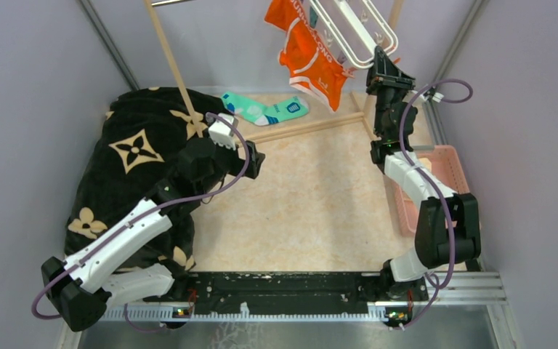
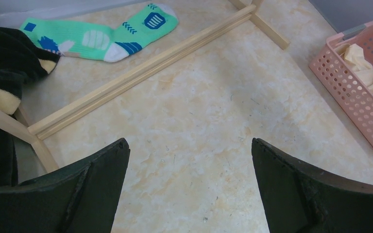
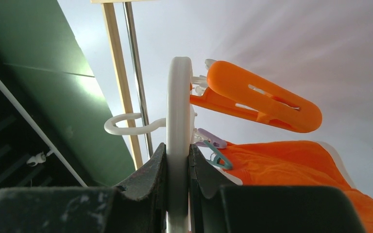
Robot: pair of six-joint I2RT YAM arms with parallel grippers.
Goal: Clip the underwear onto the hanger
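1. Left tool (image 2: pixel 188 145): jaws wide, holding nothing, well above the bare counter (image 2: pixel 213 111), well apart from the garment.
2. Teal sock (image 1: pixel 265 110): flat at the back, not wanted.
3. Underwear (image 1: pixel 309 54): orange, hanging from the hanger (image 1: pixel 349 29), raised at back right.
4. Right tool (image 1: pixel 380 58): narrow, clamped on the hanger's white frame, orange clip (image 3: pixel 262 99) just beside.

Step, as judged: clipping part-done, hanger steadied. The next move likely calls for the left tool to rise and feed loose waistband into a free clip.

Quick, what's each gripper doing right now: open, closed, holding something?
Left gripper: open, holding nothing.
Right gripper: closed on the hanger, gripping its white frame.
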